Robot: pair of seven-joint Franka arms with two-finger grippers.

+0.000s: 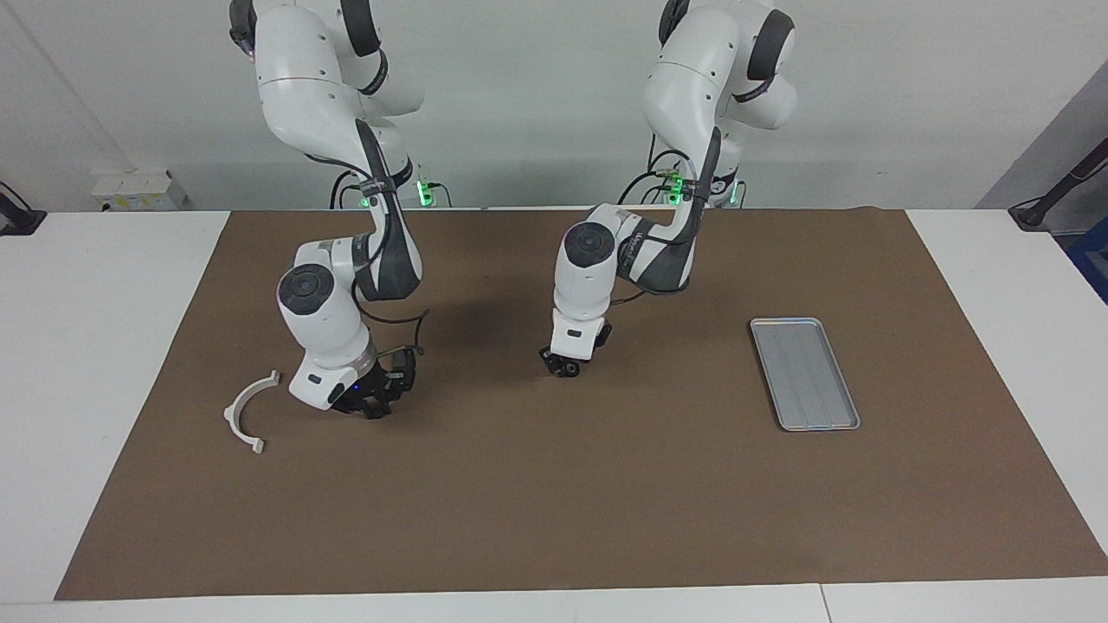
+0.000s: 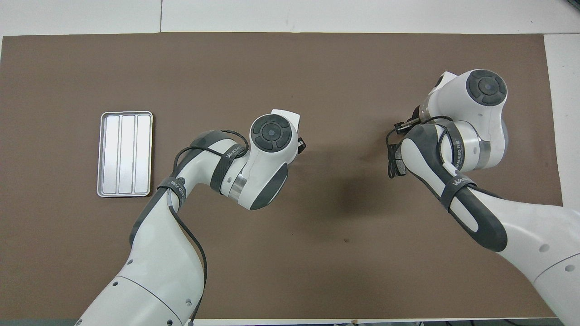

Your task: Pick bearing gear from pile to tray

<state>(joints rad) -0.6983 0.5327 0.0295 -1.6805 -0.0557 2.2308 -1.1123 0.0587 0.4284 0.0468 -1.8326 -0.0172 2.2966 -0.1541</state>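
My right gripper is down at the mat beside the white half-ring of the pile. It is shut on a small black round piece, the bearing gear, which is almost hidden between its tips. My left gripper hangs low over the middle of the mat with another small black round piece at its tip. The silver tray lies toward the left arm's end of the table with nothing in it. In the overhead view both grippers are hidden under their own wrists, and the tray shows bare.
A brown mat covers most of the white table. The half-ring lies close to the right gripper, toward the right arm's end of the table.
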